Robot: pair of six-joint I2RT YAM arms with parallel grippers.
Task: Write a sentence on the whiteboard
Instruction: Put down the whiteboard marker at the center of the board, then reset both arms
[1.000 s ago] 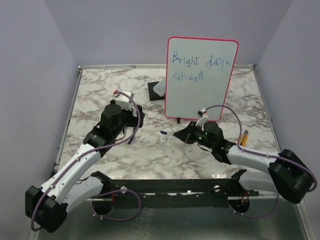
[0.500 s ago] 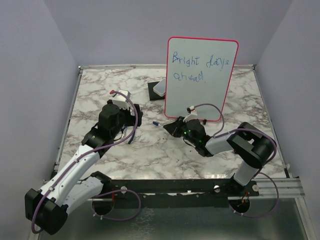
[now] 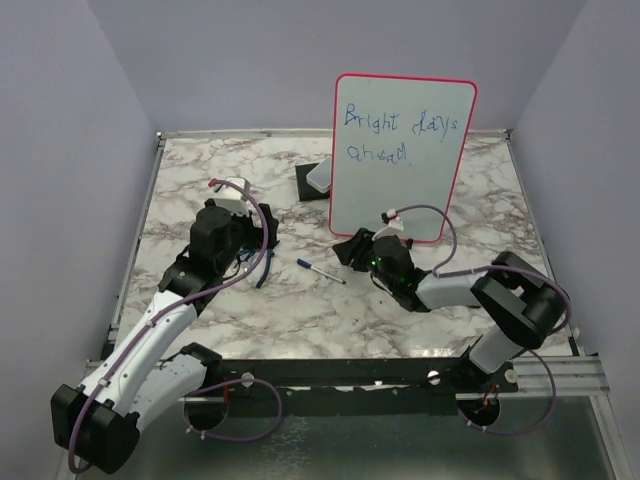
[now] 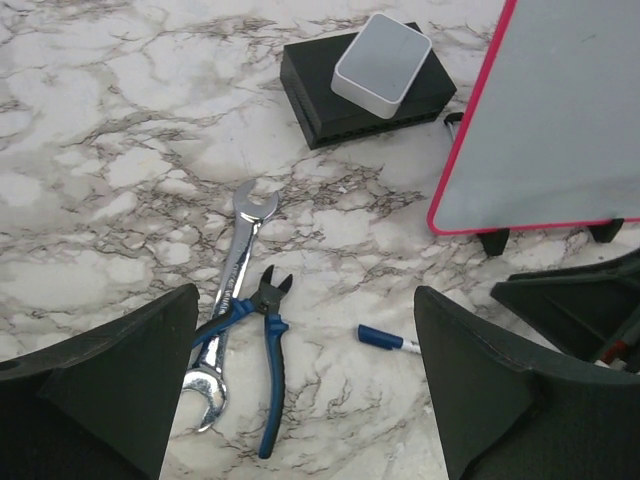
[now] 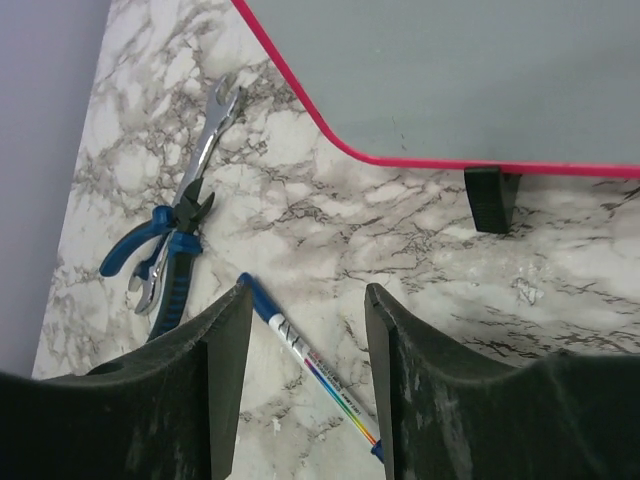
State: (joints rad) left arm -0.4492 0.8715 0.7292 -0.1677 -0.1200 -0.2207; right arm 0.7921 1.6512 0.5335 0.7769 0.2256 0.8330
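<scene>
The whiteboard (image 3: 398, 195) stands upright at the back of the table, red-framed, with the blue sentence (image 3: 398, 124) "Bright days ahead" on its upper part. Its lower edge shows in the left wrist view (image 4: 560, 120) and the right wrist view (image 5: 450, 70). A blue-capped marker (image 3: 320, 270) lies flat on the marble in front of the board. My right gripper (image 3: 347, 250) is open just right of it. In the right wrist view the marker (image 5: 310, 365) lies loose between the spread fingers of the right gripper (image 5: 307, 292). My left gripper (image 3: 258, 248) is open and empty, left of the marker (image 4: 385, 339).
Blue-handled pliers (image 4: 255, 330) and a steel wrench (image 4: 235, 260) lie crossed under my left gripper (image 4: 305, 295). A small white eraser block (image 3: 318, 177) sits on a black box (image 4: 320, 90) behind the board's left edge. Grey walls close in the table.
My right gripper swung left, came down in front of the board and opened, letting go of the marker, which now lies on the table. The left arm drew back slightly.
</scene>
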